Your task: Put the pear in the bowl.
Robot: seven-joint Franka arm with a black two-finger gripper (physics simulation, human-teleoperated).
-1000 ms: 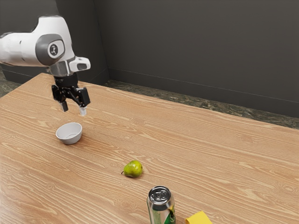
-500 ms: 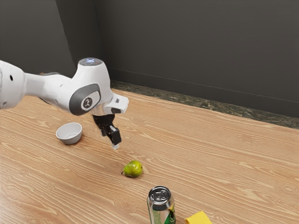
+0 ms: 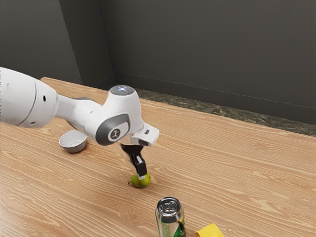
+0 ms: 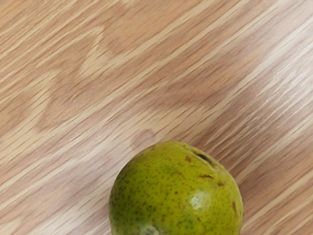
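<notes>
down at the round yellow-green pear [image 3: 139, 183], the black two-finger claw [image 3: 140, 170] hangs at a slant from the arm, its lower end overlapping the top of the fruit in the exterior view. whether the claw is open, closed or gripping the pear, i cannot tell. the pear is on the tabletop, outside the bowl, with its thin dark stem pointing toward the exterior view's left. seen from the wrist, its skin is freckled with small dark dots and a few brown marks, and it has a pale shine on one side and a dark little pit near the top of its curve. up from the claw runs the smooth white arm with grey trim [image 3: 79, 116], reaching in from the exterior view's left. toward that same side, well apart from the pear, stands the small round light-grey bowl [image 3: 73, 143]. nearer the camera than the pear stands an upright silver-and-green metal can with a dark top [image 3: 170, 219], and just beside it is a flat-topped bright yellow object [image 3: 210, 231], cut off by the picture's lower edge. under them all spreads the light brown wood-grained table [image 3: 237, 173]. beyond its far edge come a mottled dark floor [image 3: 197, 111] and a plain dark grey wall [image 3: 207, 44].
</notes>
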